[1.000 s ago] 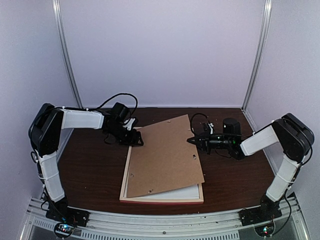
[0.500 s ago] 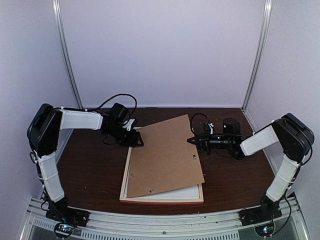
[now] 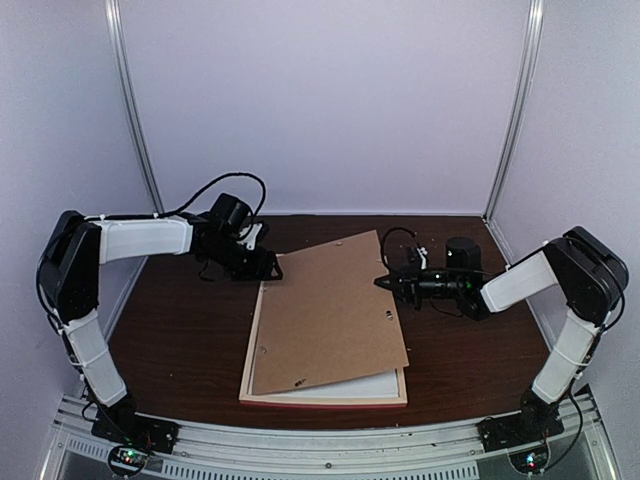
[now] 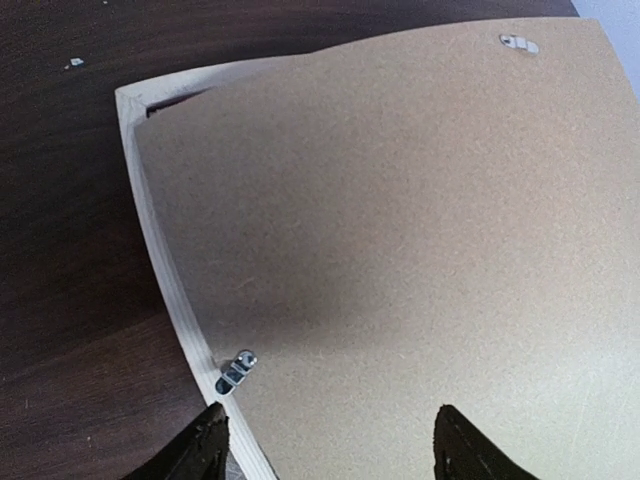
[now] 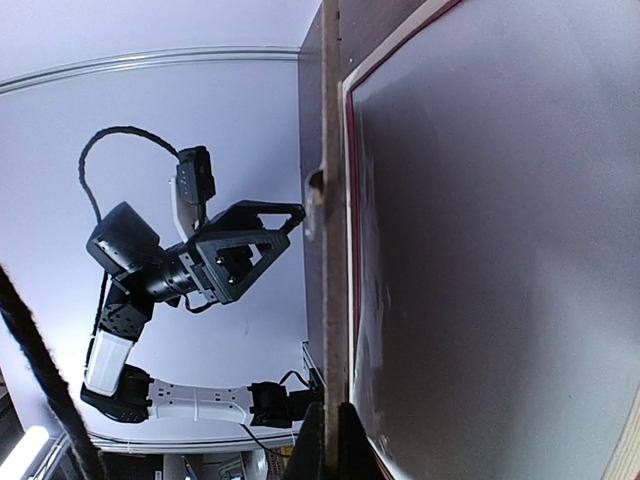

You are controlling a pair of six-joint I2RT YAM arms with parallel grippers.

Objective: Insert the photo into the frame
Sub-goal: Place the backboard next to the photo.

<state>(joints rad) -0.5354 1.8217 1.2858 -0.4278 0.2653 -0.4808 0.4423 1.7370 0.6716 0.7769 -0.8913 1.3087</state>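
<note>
Left gripper (image 4: 330, 458), released: its two dark fingertips (image 4: 205, 448) stand wide apart at the bottom edge of the left wrist view and hold nothing. They are poised over the far-left corner of the frame (image 4: 160, 250), one tip by the pale wood rail and the other over the brown backing board (image 4: 420, 230). A small metal clip (image 4: 237, 372) sits on the rail at the lower left of that view, just above the left tip. A second metal fitting (image 4: 518, 43) lies on the board at the upper right. Right gripper (image 3: 385, 282), clenched on the board's right-hand edge, right of centre in the overhead view. From the right wrist the board appears edge-on, a thin brown strip rising from the closed fingers. The board is held tilted over the frame, its right side raised, its upper right corner overhanging the frame's outline. The frame lies flat at lower centre of the overhead view on the dark wooden table (image 3: 180, 335), pale wood uppermost, its pink rim showing along the near side. A pale sheet (image 3: 375, 384) shows inside the frame at lower right, below the board. Under the board the photo cannot be made out.
</note>
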